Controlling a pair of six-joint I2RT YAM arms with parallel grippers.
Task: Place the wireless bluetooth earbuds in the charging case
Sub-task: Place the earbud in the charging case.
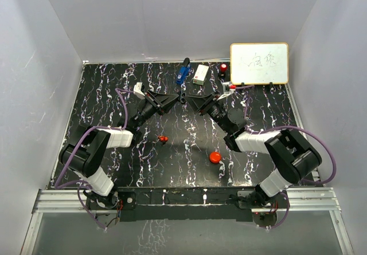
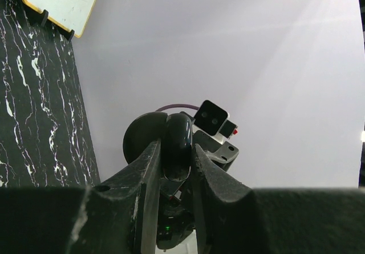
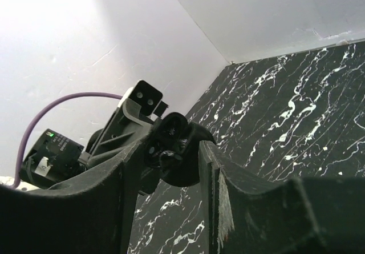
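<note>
My left gripper [image 1: 176,98] [image 2: 175,145] is shut on the glossy black charging case [image 1: 181,97] [image 2: 178,131] and holds it above the middle of the table. The case stands open, with its round lid [image 2: 142,140] to one side. In the right wrist view the case [image 3: 191,171] shows its cavities, with a small black earbud [image 3: 170,158] at them. My right gripper [image 1: 194,103] [image 3: 171,151] faces the case with its fingers apart on either side, gripping nothing. A small red-and-black object [image 1: 163,138] lies on the table below the left gripper.
A red round puck [image 1: 215,157] lies near the right arm. At the back stand a whiteboard [image 1: 259,63] [image 2: 63,0], a blue object [image 1: 183,71], a white box [image 1: 200,73] and a small red-topped item [image 1: 223,67]. White walls enclose the black marbled table [image 1: 114,83].
</note>
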